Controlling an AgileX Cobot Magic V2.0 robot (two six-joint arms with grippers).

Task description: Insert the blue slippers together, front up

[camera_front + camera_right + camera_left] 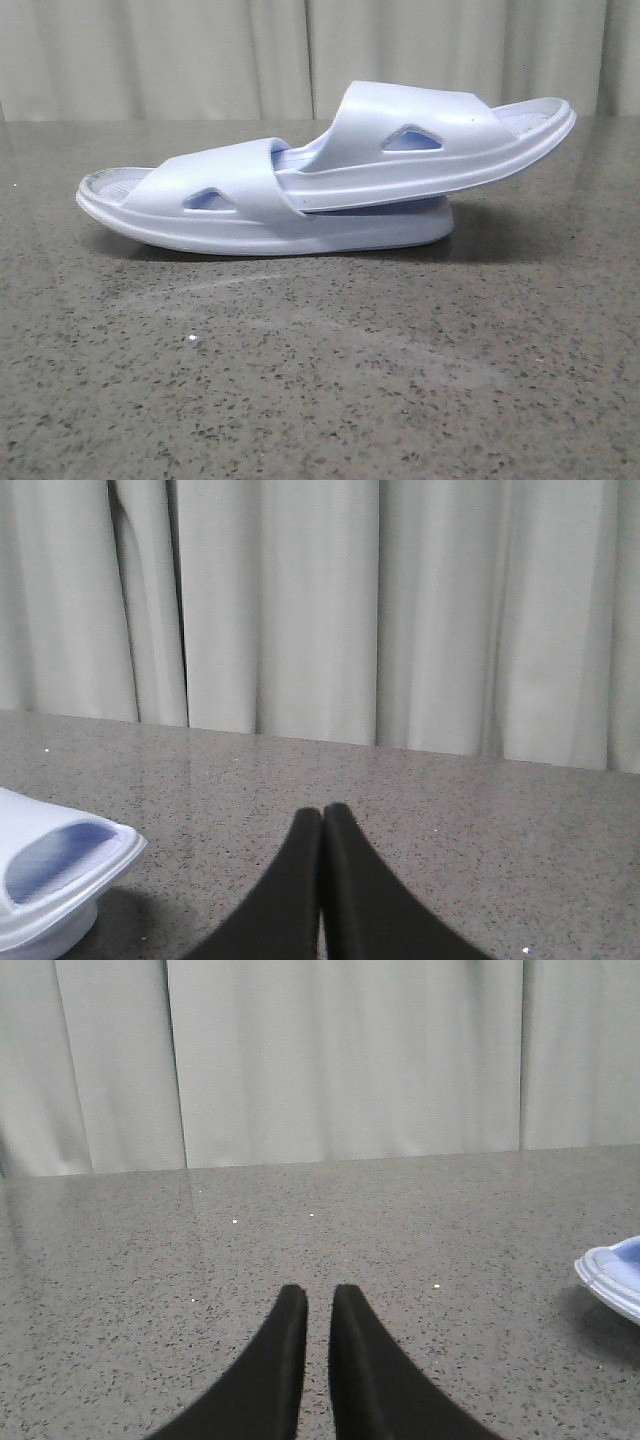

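Two pale blue slippers lie on the table in the front view. The lower slipper (250, 215) rests flat, its open end to the left. The upper slipper (440, 140) has one end pushed under the lower one's strap, and its other end sticks out to the right, raised off the table. One slipper end shows in the left wrist view (615, 1278) and one in the right wrist view (55, 865). My left gripper (319, 1295) is all but shut, with a thin gap, and holds nothing. My right gripper (322, 812) is shut and empty. Both are clear of the slippers and out of the front view.
The grey speckled stone table (320, 380) stretches in front of the slippers. A pale curtain (200, 50) hangs behind the table's far edge.
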